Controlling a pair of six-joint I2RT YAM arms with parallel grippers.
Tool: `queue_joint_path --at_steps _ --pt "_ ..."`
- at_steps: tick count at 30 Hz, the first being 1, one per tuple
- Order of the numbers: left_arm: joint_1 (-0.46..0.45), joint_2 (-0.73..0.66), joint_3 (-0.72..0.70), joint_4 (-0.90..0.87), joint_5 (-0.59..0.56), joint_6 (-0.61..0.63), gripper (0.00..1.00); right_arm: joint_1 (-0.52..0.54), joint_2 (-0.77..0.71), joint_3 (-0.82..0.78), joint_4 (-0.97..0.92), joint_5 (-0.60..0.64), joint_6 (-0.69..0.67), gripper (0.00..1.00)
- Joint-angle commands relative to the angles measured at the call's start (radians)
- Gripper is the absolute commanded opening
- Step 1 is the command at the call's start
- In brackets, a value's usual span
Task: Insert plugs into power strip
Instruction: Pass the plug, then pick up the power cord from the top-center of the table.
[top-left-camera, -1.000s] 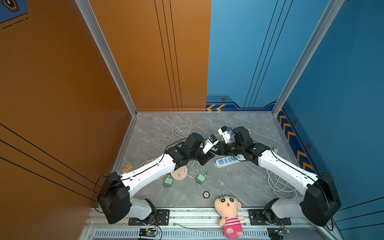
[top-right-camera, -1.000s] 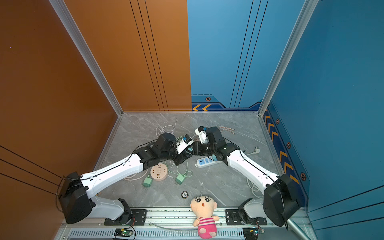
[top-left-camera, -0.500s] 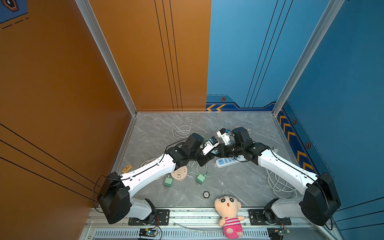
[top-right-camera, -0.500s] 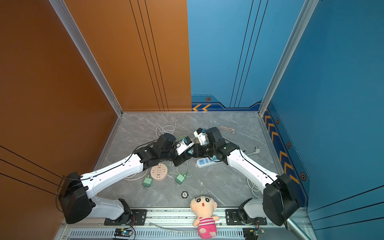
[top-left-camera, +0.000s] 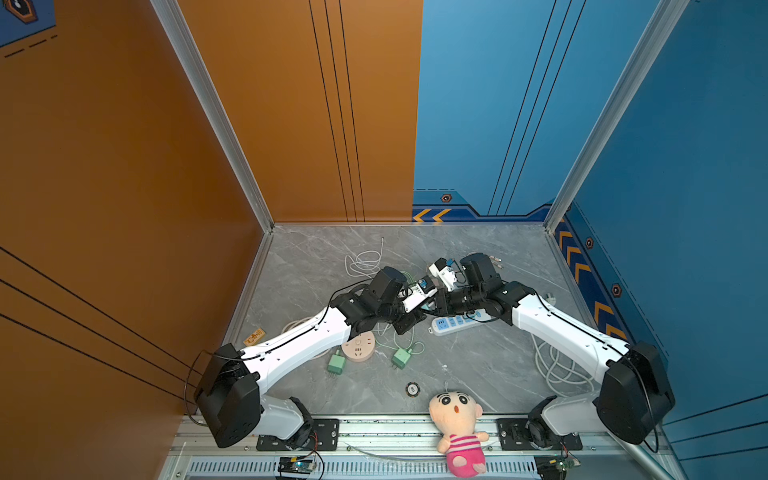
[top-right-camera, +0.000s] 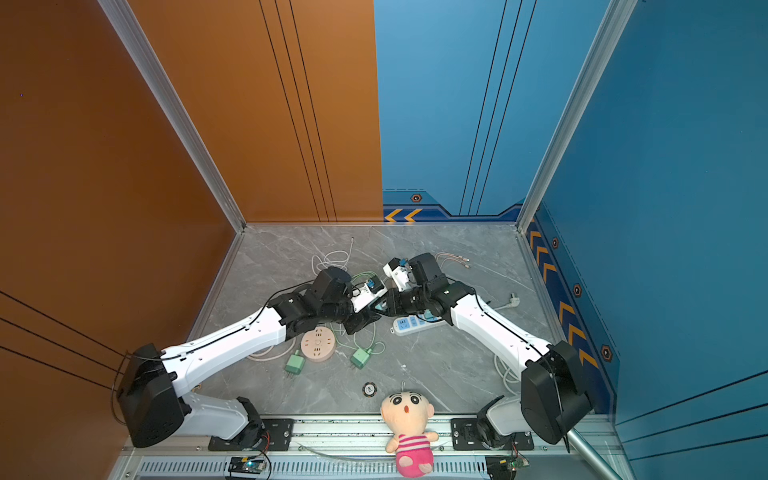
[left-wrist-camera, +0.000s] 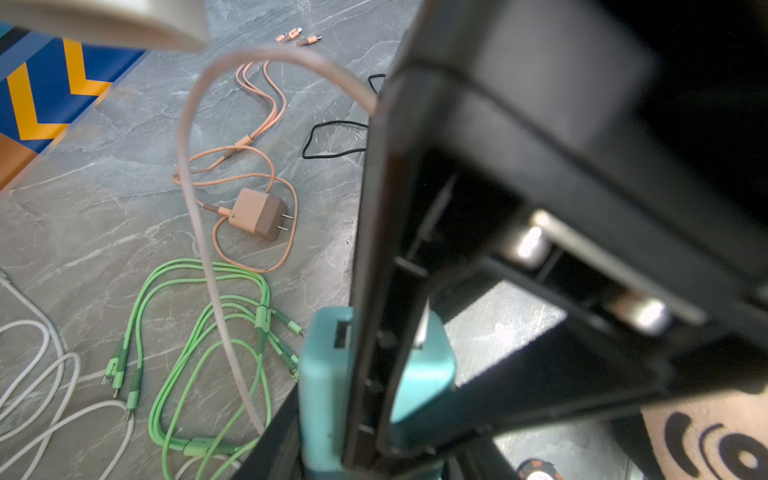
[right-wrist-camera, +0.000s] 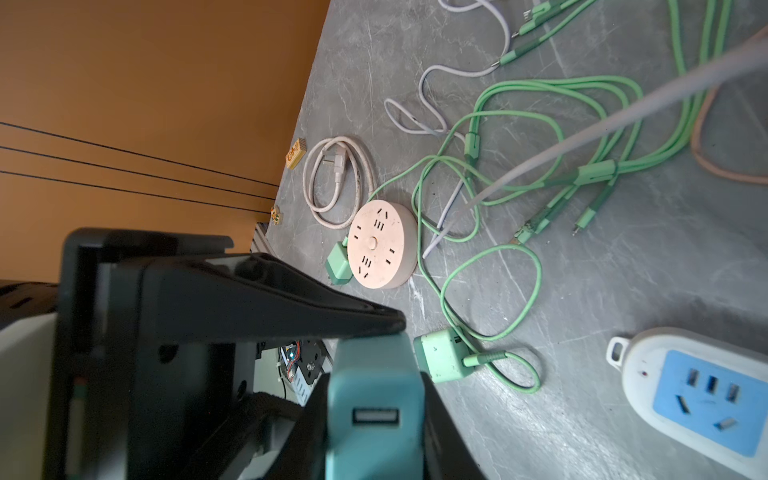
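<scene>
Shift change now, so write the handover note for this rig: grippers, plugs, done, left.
Both the left gripper and right gripper are closed on one teal plug, off the table.
Two green plugs lie near the round pink socket; the pink-brown plug lies loose.
On the power strip, the other visible sockets are empty.
Done: one teal plug in the power strip. Left: every other plug.

arms: left arm (top-left-camera: 299, 345), right arm (top-left-camera: 561, 332), white shells, black joints, black shoulder housings
cables (top-left-camera: 185, 384): thin, black, along each arm
grippers: left gripper (top-left-camera: 422, 316), right gripper (top-left-camera: 434, 306), black, angular
wrist cameras (top-left-camera: 419, 295): white blocks, blue detail
bases (top-left-camera: 328, 432): black bolted plates
</scene>
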Motion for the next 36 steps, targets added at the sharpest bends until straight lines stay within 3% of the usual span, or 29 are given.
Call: queue_joint_path --at_steps 1,7,13,15,17,22,25,30,33,36 --pt "-0.007 -0.019 0.019 0.034 0.024 0.019 0.28 0.004 0.022 0.011 -0.048 0.005 -0.039 0.20" --pt "-0.009 -0.012 0.015 0.071 0.001 0.008 0.31 0.003 0.015 -0.002 -0.052 0.014 -0.051 0.04" --pt "-0.007 -0.029 -0.007 0.110 -0.040 -0.010 0.59 -0.026 -0.010 -0.018 -0.055 0.084 -0.049 0.00" --pt "-0.003 -0.045 -0.020 0.119 -0.044 -0.019 0.76 -0.040 -0.028 -0.024 -0.056 0.121 -0.052 0.00" --pt "0.006 -0.064 -0.028 0.124 -0.038 -0.035 0.81 -0.055 -0.040 -0.024 -0.064 0.140 -0.060 0.00" --pt "0.050 -0.137 -0.110 0.193 -0.008 -0.091 0.85 -0.091 -0.060 0.014 -0.137 0.161 -0.114 0.00" --pt "0.071 -0.158 -0.125 0.167 -0.078 -0.112 0.85 -0.112 -0.085 0.039 -0.162 0.166 -0.130 0.00" --pt "0.105 -0.106 -0.107 0.051 -0.180 -0.189 0.81 -0.142 -0.117 0.085 -0.213 0.169 -0.155 0.00" --pt "0.103 -0.059 -0.110 0.047 -0.153 -0.214 0.74 -0.154 -0.139 0.101 -0.228 0.168 -0.159 0.00" --pt "0.083 -0.001 -0.092 0.059 -0.150 -0.223 0.73 -0.156 -0.158 0.124 -0.254 0.171 -0.166 0.00"
